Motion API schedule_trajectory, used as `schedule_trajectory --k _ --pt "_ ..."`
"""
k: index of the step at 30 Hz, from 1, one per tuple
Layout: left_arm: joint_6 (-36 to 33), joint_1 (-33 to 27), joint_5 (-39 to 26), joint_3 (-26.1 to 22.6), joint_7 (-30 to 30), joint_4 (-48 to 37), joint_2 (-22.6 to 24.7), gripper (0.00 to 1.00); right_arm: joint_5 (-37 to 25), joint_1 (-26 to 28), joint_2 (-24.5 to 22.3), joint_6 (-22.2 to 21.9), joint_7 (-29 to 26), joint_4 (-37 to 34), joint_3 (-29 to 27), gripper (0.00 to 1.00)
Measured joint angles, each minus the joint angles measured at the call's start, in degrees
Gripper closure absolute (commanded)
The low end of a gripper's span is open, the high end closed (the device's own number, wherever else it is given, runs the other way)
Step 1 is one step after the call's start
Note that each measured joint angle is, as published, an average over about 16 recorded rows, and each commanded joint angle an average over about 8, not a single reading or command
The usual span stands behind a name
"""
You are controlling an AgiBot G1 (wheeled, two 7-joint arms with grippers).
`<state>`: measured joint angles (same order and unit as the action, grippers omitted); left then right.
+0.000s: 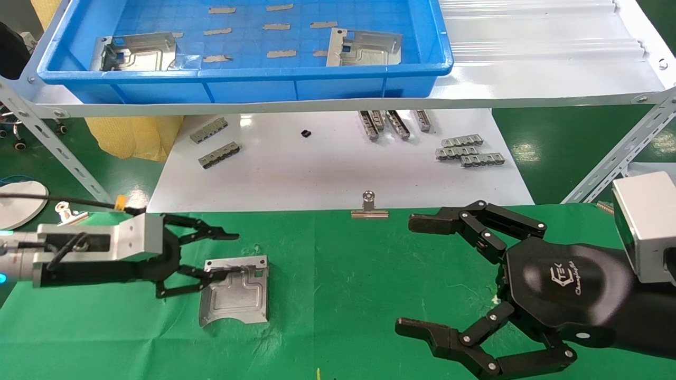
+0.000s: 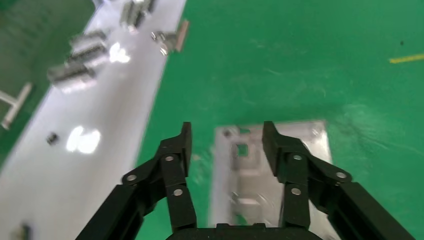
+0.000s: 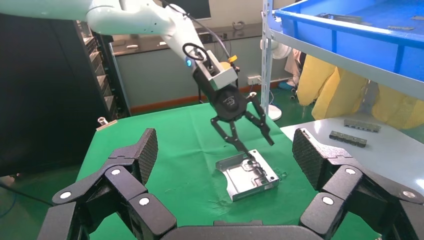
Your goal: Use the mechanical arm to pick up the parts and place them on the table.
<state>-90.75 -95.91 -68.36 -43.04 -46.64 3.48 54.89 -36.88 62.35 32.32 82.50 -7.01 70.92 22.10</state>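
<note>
One silver part (image 1: 235,293) lies flat on the green cloth of the table (image 1: 343,274), at front left. My left gripper (image 1: 232,253) is open just over its tabbed edge, one fingertip at that edge and the other off it over the cloth. In the left wrist view (image 2: 227,135) the part (image 2: 247,185) shows between the spread fingers. The right wrist view shows the same part (image 3: 247,175) under the left gripper (image 3: 259,150). Two more parts (image 1: 134,51) (image 1: 364,48) lie in the blue tray (image 1: 243,74). My right gripper (image 1: 412,274), the black hand, is open and empty at front right.
The tray sits on a white shelf with angled metal legs (image 1: 63,153) above a glossy white board (image 1: 327,169). Small grey ridged strips (image 1: 214,142) (image 1: 470,150) lie on the board. A silver binder clip (image 1: 368,207) holds the cloth's far edge.
</note>
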Motion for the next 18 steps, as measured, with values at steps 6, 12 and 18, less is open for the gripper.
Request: schedule_trajectory --k 6,12,18 --pt "-0.6 0.4 0.6 0.3 1.5 -0.6 -0.4 0.0 0.0 0.0 0.0 0.0 0.0 0.0 0.0 0.0" --pt "-0.5 0.9 0.9 0.6 2.1 0.3 -0.6 0.0 0.0 0.0 0.0 0.0 0.0 0.0 0.0 0.0" --pt "-0.2 2.4 2.1 1.9 4.6 3.8 -1.5 0.0 0.0 0.0 0.0 0.0 0.0 0.0 0.0 0.0"
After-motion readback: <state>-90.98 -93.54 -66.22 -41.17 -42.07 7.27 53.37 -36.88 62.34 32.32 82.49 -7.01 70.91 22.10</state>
